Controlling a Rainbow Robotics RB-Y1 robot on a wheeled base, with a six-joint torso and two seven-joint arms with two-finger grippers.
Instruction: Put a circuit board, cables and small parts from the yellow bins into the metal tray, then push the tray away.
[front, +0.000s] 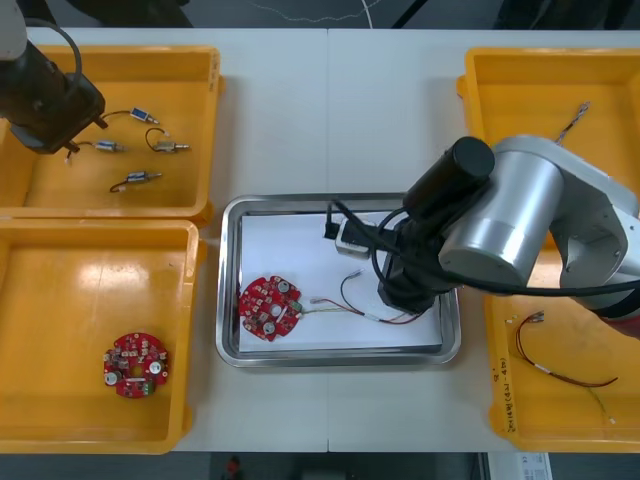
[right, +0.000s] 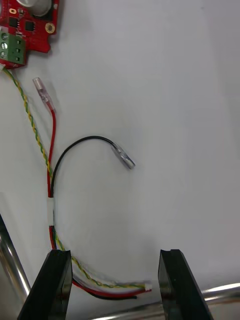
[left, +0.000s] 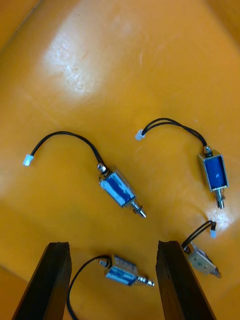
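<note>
Front view puts the metal tray (front: 228, 300) at the middle of the light table (front: 330, 120), white inside. A round red circuit board (front: 268, 307) lies in the tray's left half, close to its near rim. A red and yellow cable (front: 345, 300) runs from that board toward the tray's right side. The right arm reaches in over the tray's right half and covers its far corner.

In the right wrist view the right gripper (right: 114, 252) hangs low over the tray's white floor, its fingers spread wide. The cable's loose end lies on the floor between them, and the tray's shiny rim runs just behind them. A black lead (right: 122, 157) curls off the cable into bare white floor, which stays open ahead of the fingers.

Left of the tray, the far-left yellow bin (front: 200, 100) holds four small metal parts (front: 140, 178), well apart from one another. The left gripper (left: 112, 245) hovers over that bin's floor with its fingers set wide, and one part lies between them, touching neither.

The near-left yellow bin (front: 60, 300) nearly meets the tray's left rim. It holds a second circuit board (front: 136, 365) with bare floor all round it.

Right of the tray, the far-right yellow bin (front: 500, 90) holds a twisted cable (front: 573, 122). The near-right yellow bin (front: 540, 410) holds a dark red cable (front: 560, 372).

Beyond the tray's far rim the table is bare between the bins.
</note>
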